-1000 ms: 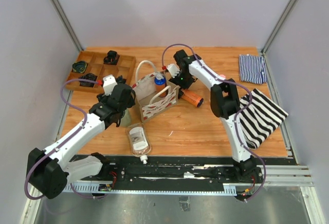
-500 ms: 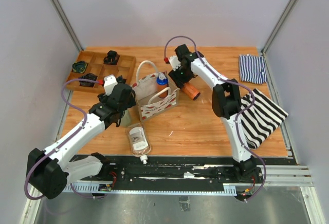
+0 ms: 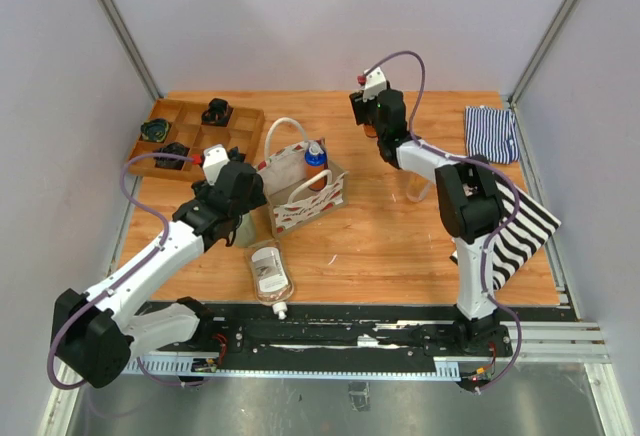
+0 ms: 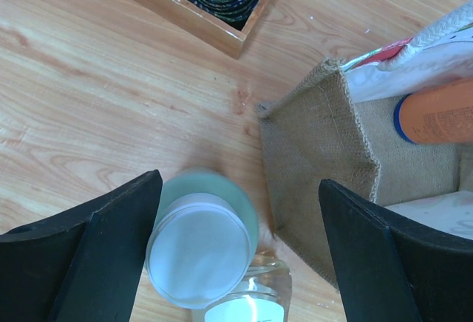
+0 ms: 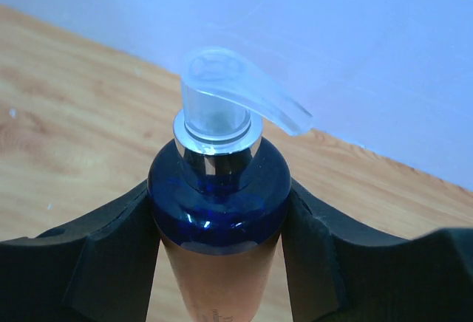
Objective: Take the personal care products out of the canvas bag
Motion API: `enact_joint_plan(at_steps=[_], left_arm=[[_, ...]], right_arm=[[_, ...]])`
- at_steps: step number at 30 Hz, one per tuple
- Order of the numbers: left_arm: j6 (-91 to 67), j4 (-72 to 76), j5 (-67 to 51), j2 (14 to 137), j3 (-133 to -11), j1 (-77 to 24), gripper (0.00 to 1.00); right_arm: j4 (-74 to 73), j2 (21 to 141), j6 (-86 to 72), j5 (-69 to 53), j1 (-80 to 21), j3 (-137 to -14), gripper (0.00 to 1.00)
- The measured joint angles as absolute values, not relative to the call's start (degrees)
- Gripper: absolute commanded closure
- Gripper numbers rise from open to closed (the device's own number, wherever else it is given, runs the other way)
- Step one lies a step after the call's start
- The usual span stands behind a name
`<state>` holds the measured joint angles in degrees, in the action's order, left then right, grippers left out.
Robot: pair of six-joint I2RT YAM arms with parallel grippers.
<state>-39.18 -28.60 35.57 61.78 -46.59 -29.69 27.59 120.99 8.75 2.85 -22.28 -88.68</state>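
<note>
The canvas bag [image 3: 305, 188] stands mid-table with an orange bottle with a blue cap [image 3: 314, 156] inside; both also show in the left wrist view, the bag [image 4: 318, 152] and the bottle [image 4: 437, 111]. My left gripper [image 4: 238, 185] is open just left of the bag, over a clear bottle with a pale cap [image 4: 201, 252] that lies close to its left finger. My right gripper [image 5: 219, 218] is shut on an orange-brown pump bottle [image 5: 218, 189] with a dark blue collar, held upright at the back of the table [image 3: 372, 124]. Another clear bottle [image 3: 268, 270] lies near the front edge.
A compartmented wooden tray [image 3: 195, 138] with small black objects sits at the back left, its corner showing in the left wrist view [image 4: 188, 12]. A black-and-white striped cloth [image 3: 515, 224] lies at the right, and a folded blue-striped cloth [image 3: 492, 133] at the back right.
My right gripper has carried the pump bottle from beside the bag's right side up and back toward the far edge. The left arm has barely moved.
</note>
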Motion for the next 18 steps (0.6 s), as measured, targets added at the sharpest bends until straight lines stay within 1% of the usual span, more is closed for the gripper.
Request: enact_joint_plan(at_steps=[3, 5, 9, 15, 17, 18], left_arm=[[-38.96, -28.21, 35.35, 62.5, -46.57, -29.69, 0.09], [-38.83, -27.9, 35.14, 63.4, -46.57, -29.69, 0.09], [-38.52, -26.89, 34.65, 64.97, -46.57, -29.69, 0.09], [-38.11, -25.85, 33.98, 65.1, -46.54, -29.43, 0.09], [-37.91, -25.65, 33.76, 65.1, -46.54, -29.41, 0.08], [-37.85, -25.58, 33.69, 65.1, -46.54, -29.41, 0.08]], right_arm=[[42.63, 125.01, 8.1, 4.58, -22.48, -84.93, 0.99], [49.17, 128.73, 7.55, 4.78, -22.52, -84.33, 0.99], [58.81, 132.97, 7.49, 4.51, -22.55, -83.22, 0.99], [66.28, 133.56, 7.03, 4.86, -22.55, -81.54, 0.99], [67.68, 133.56, 6.68, 5.72, -22.55, -81.12, 0.79], [68.01, 133.56, 6.55, 6.15, -22.55, -81.01, 0.74]])
